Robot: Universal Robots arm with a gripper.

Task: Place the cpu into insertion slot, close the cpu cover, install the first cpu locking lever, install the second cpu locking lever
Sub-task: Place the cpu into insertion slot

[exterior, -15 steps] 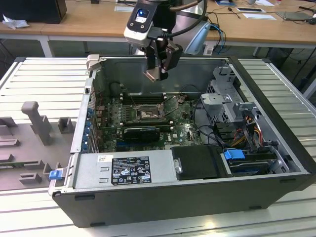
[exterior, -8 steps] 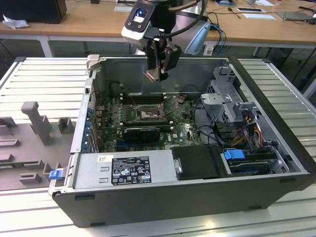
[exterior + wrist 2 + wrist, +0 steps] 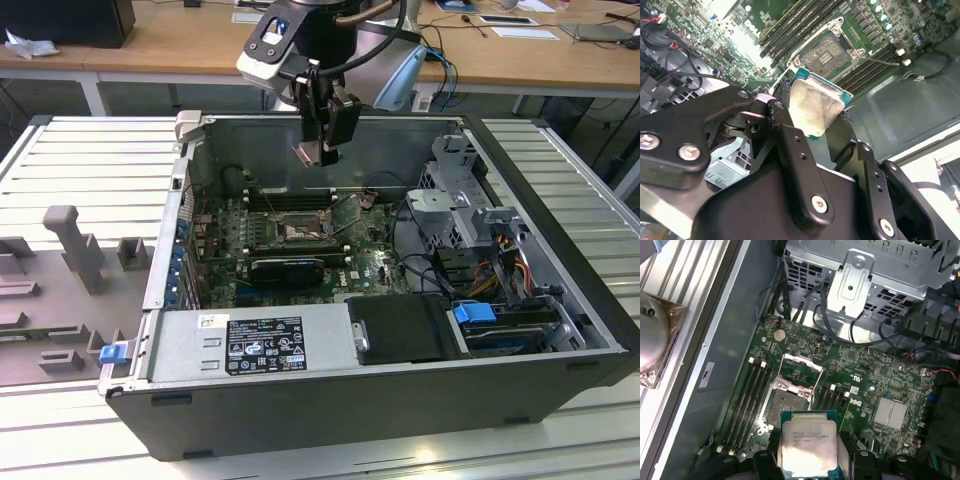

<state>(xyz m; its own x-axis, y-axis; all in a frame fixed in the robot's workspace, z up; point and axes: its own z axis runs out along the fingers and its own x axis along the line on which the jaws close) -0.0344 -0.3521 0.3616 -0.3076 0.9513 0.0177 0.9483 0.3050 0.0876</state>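
While the ribbed grey table (image 3: 90,160) carries everything, the biggest thing on it is the dark computer case (image 3: 400,400), which lies open-sided with the insertion slot (image 3: 300,228) deep inside it. Reaching down from above that slot is the robot arm (image 3: 300,35). A green circuit board (image 3: 380,265) surrounds the slot on all sides. In the exterior view, a silver power supply box (image 3: 250,345) with a label sits nearer the camera than the slot, and a grey metal drive cage (image 3: 455,190) stands to the exterior view's right of the slot. Long black memory slots (image 3: 752,400) run along both flanks of the slot. The gripper (image 3: 322,150) hangs over the slot, well clear of the board, and its black fingers (image 3: 785,135) are clamped on opposite edges of the cpu (image 3: 815,107). The slot itself (image 3: 785,402) shows a dark bare centre inside its silvery rim, so nothing is seated in it. The cpu cover (image 3: 796,386) is swung up and open at one edge of the slot. Smallest of all, the cpu (image 3: 809,442) is held in the air above and a little to one side of the slot. Its pale metal face is turned toward the first wrist view, and a green edge shows around that face.
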